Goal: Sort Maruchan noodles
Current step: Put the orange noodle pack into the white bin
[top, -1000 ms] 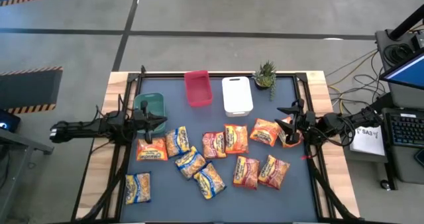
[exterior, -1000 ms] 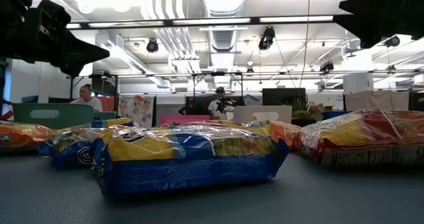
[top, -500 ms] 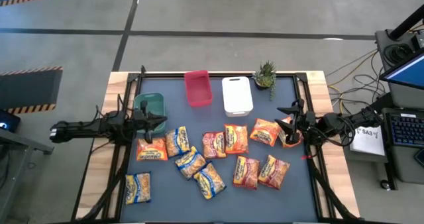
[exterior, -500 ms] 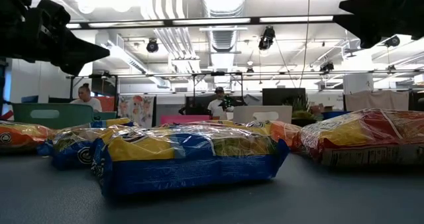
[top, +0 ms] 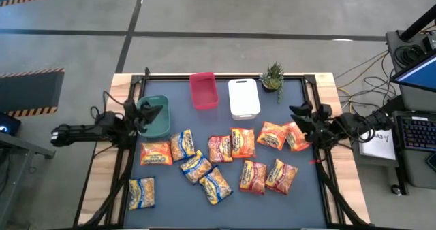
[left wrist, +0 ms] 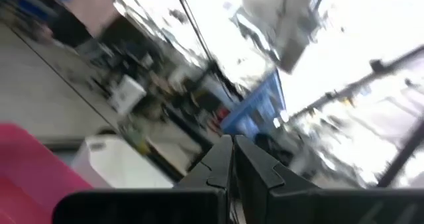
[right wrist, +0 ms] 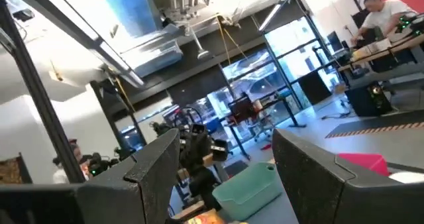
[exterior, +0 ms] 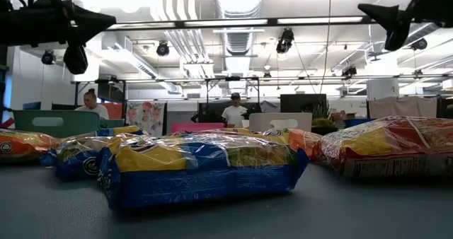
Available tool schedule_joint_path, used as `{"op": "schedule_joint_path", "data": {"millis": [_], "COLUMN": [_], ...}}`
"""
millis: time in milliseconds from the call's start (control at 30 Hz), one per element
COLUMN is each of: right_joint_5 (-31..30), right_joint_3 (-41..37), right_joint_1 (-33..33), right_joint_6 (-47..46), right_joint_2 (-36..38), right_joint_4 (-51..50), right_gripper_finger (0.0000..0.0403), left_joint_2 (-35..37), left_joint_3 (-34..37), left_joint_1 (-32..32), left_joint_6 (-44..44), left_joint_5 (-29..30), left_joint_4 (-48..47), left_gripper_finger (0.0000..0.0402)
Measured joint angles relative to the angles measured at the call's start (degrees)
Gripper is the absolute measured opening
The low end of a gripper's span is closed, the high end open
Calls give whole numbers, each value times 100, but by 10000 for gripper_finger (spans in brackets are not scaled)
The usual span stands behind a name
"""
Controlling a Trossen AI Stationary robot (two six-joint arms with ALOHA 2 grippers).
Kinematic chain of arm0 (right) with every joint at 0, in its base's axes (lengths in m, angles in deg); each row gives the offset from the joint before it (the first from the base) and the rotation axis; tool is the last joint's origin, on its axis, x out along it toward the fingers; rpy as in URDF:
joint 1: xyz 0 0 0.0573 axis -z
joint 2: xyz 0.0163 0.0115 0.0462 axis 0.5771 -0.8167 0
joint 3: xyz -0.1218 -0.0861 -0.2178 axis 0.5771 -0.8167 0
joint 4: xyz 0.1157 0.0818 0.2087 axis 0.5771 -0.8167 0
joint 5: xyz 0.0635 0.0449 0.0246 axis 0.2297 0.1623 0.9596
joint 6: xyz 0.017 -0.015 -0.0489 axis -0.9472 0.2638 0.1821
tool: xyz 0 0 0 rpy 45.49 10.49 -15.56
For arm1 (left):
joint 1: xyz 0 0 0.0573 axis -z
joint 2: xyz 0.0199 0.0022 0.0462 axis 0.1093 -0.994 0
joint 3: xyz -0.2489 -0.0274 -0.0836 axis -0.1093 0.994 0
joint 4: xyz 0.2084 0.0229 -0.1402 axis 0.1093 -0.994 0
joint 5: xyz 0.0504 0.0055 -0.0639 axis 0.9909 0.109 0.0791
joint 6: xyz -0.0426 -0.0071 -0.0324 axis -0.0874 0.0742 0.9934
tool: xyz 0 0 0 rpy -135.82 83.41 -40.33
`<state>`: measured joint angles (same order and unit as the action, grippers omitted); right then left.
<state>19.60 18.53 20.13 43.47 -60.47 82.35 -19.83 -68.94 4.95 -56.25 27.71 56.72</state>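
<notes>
High view shows the noodle packets lying flat across the middle and near half of the dark table, none between the fingers of either gripper: the left gripper, fingers pressed together and empty, is over the green bin, and the right gripper, fingers spread and empty, is just beside the rightmost orange packet. The packets' long axes point in mixed directions, several running toward the bins and others lying diagonally. Low view shows only the nearest packets edge-on, hiding the rest, and both wrist views point up into the room and show no packet clearly.

Left jaws closed, right jaws apart
</notes>
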Motion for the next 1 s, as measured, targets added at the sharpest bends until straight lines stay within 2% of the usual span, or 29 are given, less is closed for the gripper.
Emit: {"op": "schedule_joint_path", "data": {"millis": [67,200,367,767,1000], "right_joint_5": [-215,-1150,-1955,-2082,-1977], "right_joint_3": [185,708,1478,3248,3752], "right_joint_1": [16,22,33,330,597], "right_joint_6": [35,169,105,-1489,-1585], "right_joint_2": [-216,-857,-1769,-3447,-4224], "right_joint_4": [-24,-275,-959,-3503,-3799], "right_gripper_finger": [228,228,228,228,228], "left_joint_2": [-49,-207,-544,-1442,-1853], "left_joint_3": [0,0,0,-4,-295], "left_joint_1": [0,-2,0,0,0], "left_joint_6": [-170,-345,-835,-1917,-2225], "left_joint_5": [400,1000,1244,1210,629], "left_joint_4": [224,438,594,1036,1035], "left_gripper_finger": [0,0,0,0,0]}}
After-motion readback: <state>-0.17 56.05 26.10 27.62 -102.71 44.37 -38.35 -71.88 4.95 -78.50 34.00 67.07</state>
